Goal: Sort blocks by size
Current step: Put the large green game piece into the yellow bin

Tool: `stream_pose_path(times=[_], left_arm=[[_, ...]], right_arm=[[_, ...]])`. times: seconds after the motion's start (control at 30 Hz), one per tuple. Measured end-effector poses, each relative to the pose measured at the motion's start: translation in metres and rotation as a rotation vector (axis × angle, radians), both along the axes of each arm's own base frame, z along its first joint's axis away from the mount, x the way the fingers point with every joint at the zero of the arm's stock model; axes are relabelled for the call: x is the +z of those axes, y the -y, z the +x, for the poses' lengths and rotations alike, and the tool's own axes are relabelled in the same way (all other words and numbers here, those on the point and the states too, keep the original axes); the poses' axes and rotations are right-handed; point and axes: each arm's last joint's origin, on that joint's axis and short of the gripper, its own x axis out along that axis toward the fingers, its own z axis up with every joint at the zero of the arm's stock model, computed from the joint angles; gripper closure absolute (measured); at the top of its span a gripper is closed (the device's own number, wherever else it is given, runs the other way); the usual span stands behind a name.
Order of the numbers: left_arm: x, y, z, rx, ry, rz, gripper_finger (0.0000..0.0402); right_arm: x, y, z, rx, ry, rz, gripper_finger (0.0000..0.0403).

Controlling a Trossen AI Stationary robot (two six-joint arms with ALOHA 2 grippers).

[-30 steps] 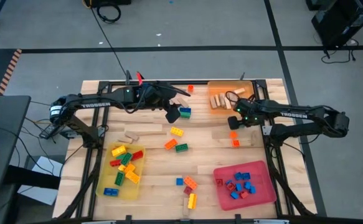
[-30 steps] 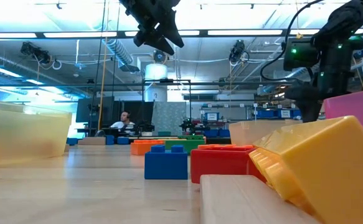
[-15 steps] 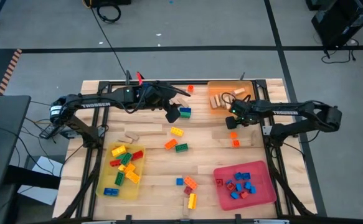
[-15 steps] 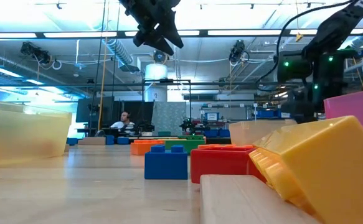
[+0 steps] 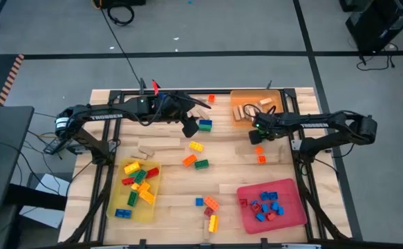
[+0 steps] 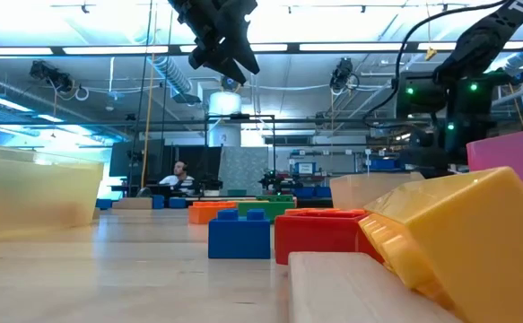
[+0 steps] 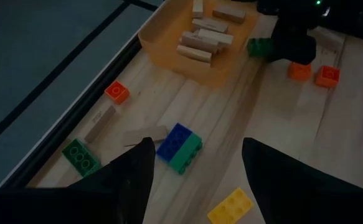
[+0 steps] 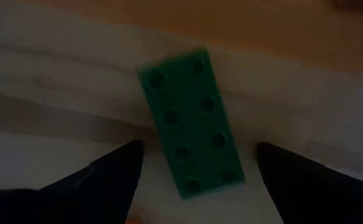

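Note:
My right gripper [image 8: 198, 149] points down, open, over a green eight-stud brick [image 8: 190, 124] that lies flat on the table beside the orange tray [image 5: 253, 105]. Its fingers stand on either side of the brick's long sides, apart from it. The left wrist view shows this brick [image 7: 256, 47] beside the right gripper [image 7: 290, 50]. My left gripper [image 5: 191, 126] hangs open well above the table's far middle, over a blue-and-green block [image 7: 180, 148]. Other blocks lie scattered: yellow [image 5: 196, 146], orange [image 5: 189, 160], green [image 5: 201, 164].
The orange tray holds tan wooden pieces [image 7: 203, 38]. A yellow tray [image 5: 136, 191] at near left and a red tray [image 5: 271, 205] at near right hold coloured bricks. Two small orange bricks [image 5: 260, 153] lie just near of my right gripper. Loose blocks [image 5: 209, 213] sit near the front.
My right gripper has sunk a little toward the green brick and shifted slightly toward the table's left, staying open.

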Motion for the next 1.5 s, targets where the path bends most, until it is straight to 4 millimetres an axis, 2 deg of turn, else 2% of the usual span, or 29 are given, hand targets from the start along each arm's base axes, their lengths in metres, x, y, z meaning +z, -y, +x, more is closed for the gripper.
stream_pose_path(times=[0.17, 0.4, 0.6, 0.9, 1.03, 1.27, 1.4, 1.5], left_arm=[[0.0, 0.0, 0.0, 0.001, 0.001, -0.001, 0.0153], [0.0, 0.001, 0.0, -0.003, -0.003, -0.003, 0.0153], [-0.001, 0.005, 0.001, -0.041, 0.01, -0.06, 0.0153], [0.002, 0.011, 0.004, -0.098, 0.036, -0.05, 0.0153], [0.009, 0.01, 0.01, -0.097, 0.128, -0.03, 0.0153], [0.019, 0.009, 0.016, -0.088, 0.255, -0.023, 0.0153], [0.03, 0.01, 0.01, -0.109, 0.297, 0.018, 0.0153], [0.042, 0.011, -0.001, -0.141, 0.309, 0.069, 0.0153]], right_arm=[[-0.003, 0.002, 0.004, 0.069, -0.005, -0.006, 0.0123], [-0.007, 0.002, 0.006, 0.118, -0.023, 0.019, 0.0247], [0.001, -0.002, 0.002, 0.168, 0.001, 0.035, 0.0249], [0.029, -0.029, -0.008, 0.242, 0.141, 0.061, 0.0249], [0.045, -0.044, -0.006, 0.291, 0.303, 0.021, 0.0249], [0.082, -0.064, 0.009, 0.421, 0.719, -0.101, 0.0249], [0.098, -0.068, 0.018, 0.427, 0.897, -0.187, 0.0249], [0.107, -0.069, 0.025, 0.457, 0.96, -0.238, 0.0249]])
